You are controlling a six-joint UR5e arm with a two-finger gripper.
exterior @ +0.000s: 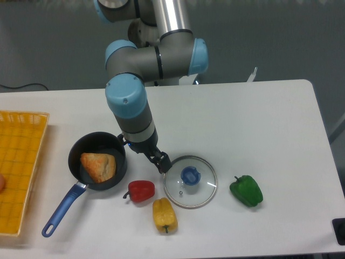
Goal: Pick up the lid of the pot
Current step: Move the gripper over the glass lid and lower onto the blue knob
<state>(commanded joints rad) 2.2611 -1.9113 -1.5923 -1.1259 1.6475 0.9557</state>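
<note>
With the fingers [144, 152] spread wide and empty and the pot lid [189, 190] just beside one fingertip, uncorrected descent may strike the glass rim [190, 208] or red pepper [141, 191], because the knob [190, 175] appears outside the finger span.

On the white table [275, 124] I see a black pan [89, 143] with a blue handle [63, 209], a brown, bread-like piece [98, 166] inside it. Near the pan I see a red pepper [141, 191], a yellow pepper [164, 216] near that, a green pepper [246, 190] well apart, and a yellow crate [21, 156].
</note>
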